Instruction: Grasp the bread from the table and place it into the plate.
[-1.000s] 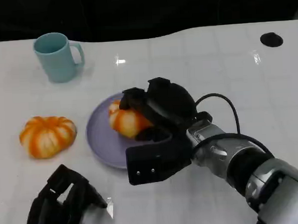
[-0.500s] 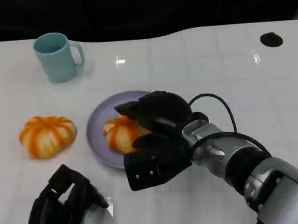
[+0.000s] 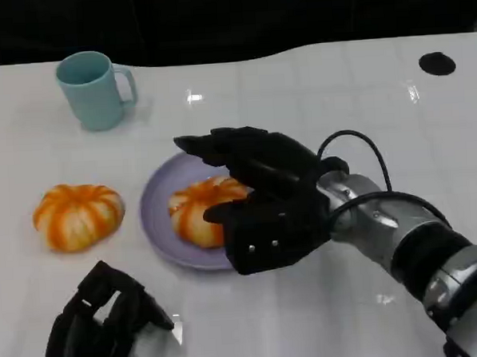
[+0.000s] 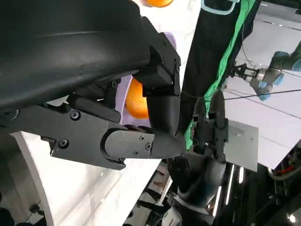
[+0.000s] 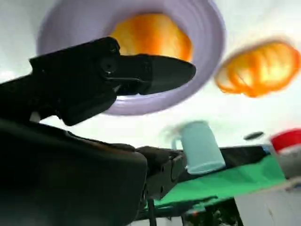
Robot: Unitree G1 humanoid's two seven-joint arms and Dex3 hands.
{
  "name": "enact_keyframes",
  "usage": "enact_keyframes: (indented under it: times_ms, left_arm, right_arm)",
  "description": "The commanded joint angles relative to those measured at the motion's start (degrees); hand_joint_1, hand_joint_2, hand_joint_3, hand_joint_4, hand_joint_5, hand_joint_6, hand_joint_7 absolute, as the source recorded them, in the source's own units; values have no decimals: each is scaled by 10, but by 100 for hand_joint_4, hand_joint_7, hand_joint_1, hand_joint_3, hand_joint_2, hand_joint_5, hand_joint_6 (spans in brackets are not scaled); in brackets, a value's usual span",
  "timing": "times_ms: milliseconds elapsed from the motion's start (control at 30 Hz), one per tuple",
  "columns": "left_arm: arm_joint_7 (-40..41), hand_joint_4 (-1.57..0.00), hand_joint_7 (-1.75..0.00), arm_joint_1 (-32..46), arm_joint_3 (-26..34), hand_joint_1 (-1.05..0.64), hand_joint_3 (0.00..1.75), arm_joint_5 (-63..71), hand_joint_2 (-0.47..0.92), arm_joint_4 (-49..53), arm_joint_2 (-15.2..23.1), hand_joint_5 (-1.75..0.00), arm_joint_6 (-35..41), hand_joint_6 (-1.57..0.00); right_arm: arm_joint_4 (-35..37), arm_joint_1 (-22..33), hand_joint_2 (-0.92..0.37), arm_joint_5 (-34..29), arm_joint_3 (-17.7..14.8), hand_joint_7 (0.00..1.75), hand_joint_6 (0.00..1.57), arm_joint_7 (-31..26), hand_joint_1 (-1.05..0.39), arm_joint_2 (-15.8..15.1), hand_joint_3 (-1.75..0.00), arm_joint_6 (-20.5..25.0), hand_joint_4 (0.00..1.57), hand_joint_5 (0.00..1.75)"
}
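Black and curled in on itself, the left hand (image 3: 102,329) rests low at the near edge of the white surface (image 3: 314,94) holding nothing, apparently parked out of the way. Beyond it, an orange-and-white striped pumpkin-shaped bread roll (image 3: 78,216) sits on the bare surface, apart from the plate. A pale teal ceramic mug (image 3: 94,90) stands upright farther back, handle to the right. The round lavender plate (image 3: 156,211) carries a second striped orange bread roll (image 3: 202,210), resting inside the rim, so placement appears done for this piece. The right hand (image 3: 264,201) hovers just above and beside it, fingers (image 3: 209,144) spread wide and gripping nothing, judged a release posture. A small black disc (image 3: 436,62) lies far right.
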Motion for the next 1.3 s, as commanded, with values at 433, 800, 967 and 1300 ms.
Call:
enact_keyframes:
  times_ms: [433,800,967,1300]
  left_arm:
    - [5,-63,-155,-17,-2,-57,27,6,92,26,2,-175,-25,-49]
    - [4,-62,-155,-16,-3,-55,29,6,92,25,1,-175,-25,-48]
    - [6,-62,-156,-18,-2,-55,29,4,92,25,2,-175,-19,-47]
    - [10,-63,-155,-19,0,-57,26,6,92,18,11,-175,-5,-49]
  right_arm:
    - [-215,239,-92,356,-193,10,36,287,-70,-77,-41,-95,37,17]
    - [-268,361,-92,576,-305,64,60,480,-65,-60,-38,-56,39,124]
    - [-289,385,-92,614,-333,93,55,516,-62,-61,-35,9,38,143]
    - [-367,466,-92,681,-387,154,49,546,-57,-70,-35,204,59,175]
